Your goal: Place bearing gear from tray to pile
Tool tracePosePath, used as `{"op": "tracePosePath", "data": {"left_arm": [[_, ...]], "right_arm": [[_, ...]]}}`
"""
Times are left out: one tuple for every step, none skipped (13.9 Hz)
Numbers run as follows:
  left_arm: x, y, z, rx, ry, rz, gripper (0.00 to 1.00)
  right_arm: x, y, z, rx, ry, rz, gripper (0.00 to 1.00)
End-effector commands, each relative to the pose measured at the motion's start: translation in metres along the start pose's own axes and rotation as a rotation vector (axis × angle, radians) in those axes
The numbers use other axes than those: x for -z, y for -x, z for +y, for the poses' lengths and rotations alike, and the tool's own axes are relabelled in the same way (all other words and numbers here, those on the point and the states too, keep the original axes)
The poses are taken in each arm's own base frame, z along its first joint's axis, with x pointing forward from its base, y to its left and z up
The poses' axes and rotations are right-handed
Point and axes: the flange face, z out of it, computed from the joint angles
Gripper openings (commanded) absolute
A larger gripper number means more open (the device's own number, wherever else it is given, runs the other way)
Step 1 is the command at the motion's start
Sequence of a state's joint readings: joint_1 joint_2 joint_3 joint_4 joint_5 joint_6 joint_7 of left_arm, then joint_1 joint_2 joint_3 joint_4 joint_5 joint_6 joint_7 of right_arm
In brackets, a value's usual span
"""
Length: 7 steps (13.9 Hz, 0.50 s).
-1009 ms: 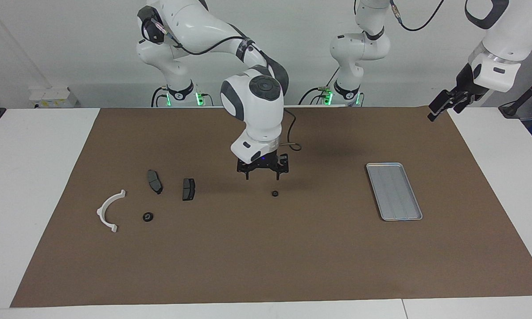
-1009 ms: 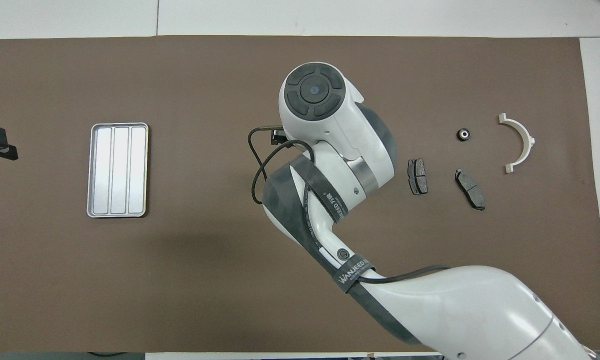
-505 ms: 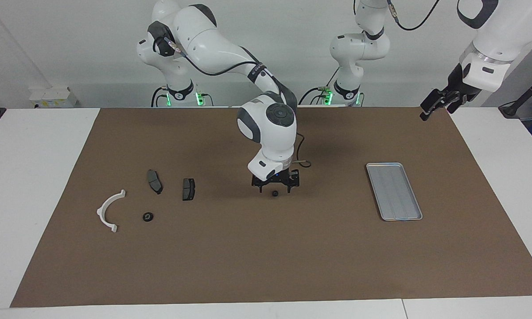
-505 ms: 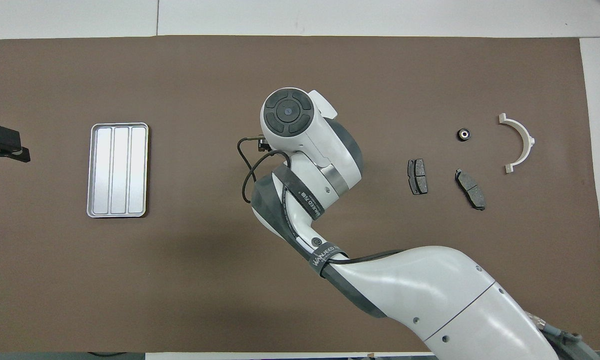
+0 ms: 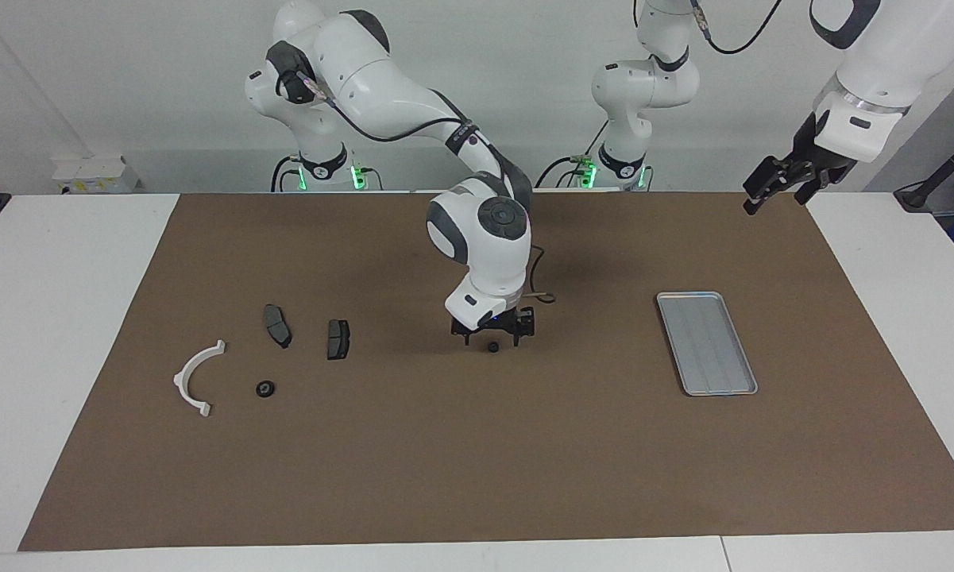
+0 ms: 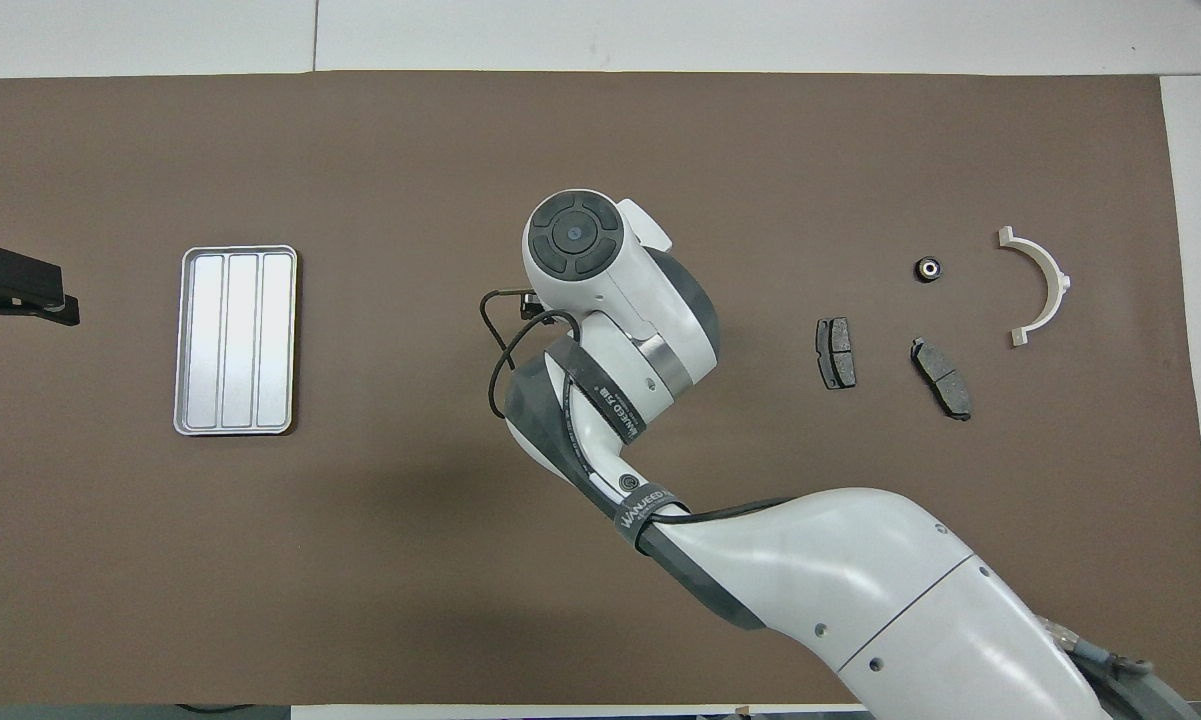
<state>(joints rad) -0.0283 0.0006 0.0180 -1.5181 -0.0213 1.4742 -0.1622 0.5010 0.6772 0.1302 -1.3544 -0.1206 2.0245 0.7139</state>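
A small black bearing gear lies on the brown mat, midway between the tray and the pile. My right gripper is low over it, open, with one finger on each side of the gear. In the overhead view the right arm hides this gear. The silver tray is empty toward the left arm's end, and shows in the overhead view too. The pile holds two dark brake pads, a white bracket and a second bearing gear. My left gripper waits raised over the mat's side edge.
The brown mat covers most of the white table. In the overhead view the pile's gear, the pads and the bracket lie toward the right arm's end. The left gripper shows at the mat's edge.
My right gripper has come down from above the mat to straddle the lone bearing gear. The left gripper has drifted slightly inward.
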Motion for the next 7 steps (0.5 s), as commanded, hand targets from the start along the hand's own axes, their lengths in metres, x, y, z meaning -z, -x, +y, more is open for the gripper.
{"op": "tracePosePath", "data": {"left_arm": [[0.007,0.006,-0.011,-0.006,0.008,0.004,1.0],[0.007,0.004,-0.013,-0.001,0.01,0.007,1.0],[0.007,0.003,-0.018,0.008,0.011,0.008,1.0],[0.005,0.002,-0.02,0.013,0.009,0.006,1.0],[0.004,0.001,-0.021,0.013,0.012,0.002,1.0],[0.004,0.002,-0.019,0.01,0.008,0.0,1.0],[0.005,0.003,-0.02,0.01,0.006,-0.002,1.0]], "right_arm": [[-0.01,0.006,0.004,0.013,-0.014,-0.016,1.0],[-0.012,0.006,0.003,0.02,-0.016,-0.013,1.0],[-0.014,0.007,0.002,0.021,-0.02,-0.009,1.0],[-0.016,0.008,0.001,0.023,-0.023,-0.007,1.0],[-0.019,0.009,0.0,0.024,-0.025,-0.005,1.0],[-0.02,0.01,-0.002,0.027,-0.027,-0.003,1.0],[-0.023,0.015,-0.008,0.037,-0.029,-0.002,1.0]]}}
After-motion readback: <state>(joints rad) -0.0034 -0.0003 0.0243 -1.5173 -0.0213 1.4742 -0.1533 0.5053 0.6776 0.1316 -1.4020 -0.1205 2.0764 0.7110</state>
